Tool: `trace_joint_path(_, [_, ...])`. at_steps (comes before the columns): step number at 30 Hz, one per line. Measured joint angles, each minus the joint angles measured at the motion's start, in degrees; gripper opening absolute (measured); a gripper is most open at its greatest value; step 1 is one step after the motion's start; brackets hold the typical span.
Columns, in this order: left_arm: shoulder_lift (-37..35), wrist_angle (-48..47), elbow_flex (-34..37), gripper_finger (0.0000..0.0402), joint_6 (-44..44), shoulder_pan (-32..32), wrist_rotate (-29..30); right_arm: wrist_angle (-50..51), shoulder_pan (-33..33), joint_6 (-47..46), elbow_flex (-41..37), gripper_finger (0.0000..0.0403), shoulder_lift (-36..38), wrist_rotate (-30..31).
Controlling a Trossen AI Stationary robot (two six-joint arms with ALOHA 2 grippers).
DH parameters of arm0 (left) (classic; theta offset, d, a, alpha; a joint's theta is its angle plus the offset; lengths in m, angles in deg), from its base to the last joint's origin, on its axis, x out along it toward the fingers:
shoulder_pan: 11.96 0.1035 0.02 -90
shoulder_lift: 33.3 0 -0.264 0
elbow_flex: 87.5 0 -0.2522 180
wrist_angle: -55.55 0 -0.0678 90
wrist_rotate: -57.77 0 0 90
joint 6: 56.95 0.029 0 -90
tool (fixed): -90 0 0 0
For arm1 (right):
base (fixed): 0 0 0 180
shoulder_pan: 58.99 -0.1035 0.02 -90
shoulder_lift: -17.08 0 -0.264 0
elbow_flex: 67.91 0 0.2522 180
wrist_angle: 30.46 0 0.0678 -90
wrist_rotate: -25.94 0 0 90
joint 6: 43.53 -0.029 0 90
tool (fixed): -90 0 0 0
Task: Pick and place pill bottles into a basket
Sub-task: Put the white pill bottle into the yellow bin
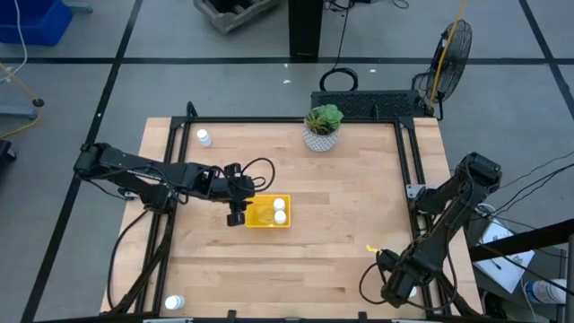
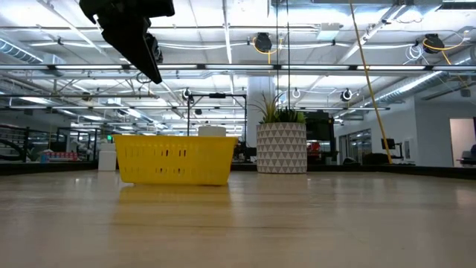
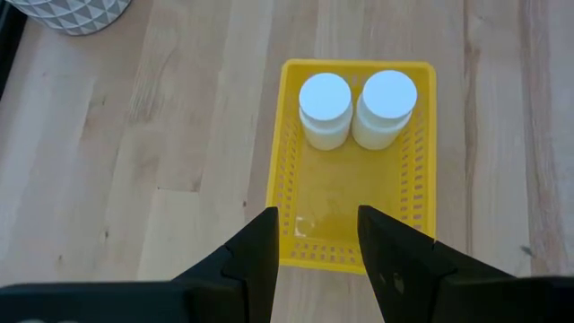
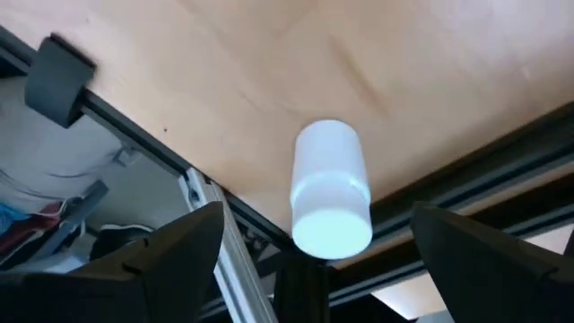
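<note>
- High view: the left gripper [image 1: 236, 218] hovers at the left edge of the yellow basket [image 1: 266, 223], near the middle of the tabletop [image 1: 341, 242].
- Left wrist view: its jaws stand apart with nothing between them, above the basket's near wall.
- Two pill bottles [image 3: 325, 109] stand upright side by side in the basket, touching, against its far wall.
- A third bottle [image 1: 204, 137] stands near the tabletop's far left corner; a fourth [image 1: 174, 303] sits at the near left edge.
- The right gripper [image 1: 401, 285] is at the near right edge, jaws wide apart on either side of a fifth bottle [image 4: 331, 189], not touching it.
- A potted plant [image 1: 322, 127] stands at the far edge.
</note>
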Motion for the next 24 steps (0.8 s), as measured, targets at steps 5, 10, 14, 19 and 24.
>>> trace_joint_path(5, [0.0, -0.1, 0.0, 0.0157, 0.0, 0.0, -1.1, 0.3, 0.0, 0.0, -0.3, 0.0352, 0.0, 1.1])
trace_joint_path(10, [0.0, -0.1, 0.0, 0.0157, 0.1, 0.0, -1.4, -0.4, 0.0, 0.1, -1.7, 0.0352, 0.0, 0.9])
trace_joint_path(14, [0.0, -0.1, 0.0, 0.0157, 0.1, 0.0, -1.4, -3.8, 0.0, 0.1, -3.7, 0.0352, 0.0, 0.0])
trace_joint_path(19, [0.0, -0.1, 0.0, 0.0157, 0.1, 0.0, -1.5, -5.8, 0.0, -0.2, -4.6, 0.0352, 0.0, -0.8])
trace_joint_path(24, [0.0, -0.2, 0.0, 0.0157, 0.1, 0.0, -1.5, -6.0, -0.3, -0.7, -4.6, 0.0352, 0.0, -2.4])
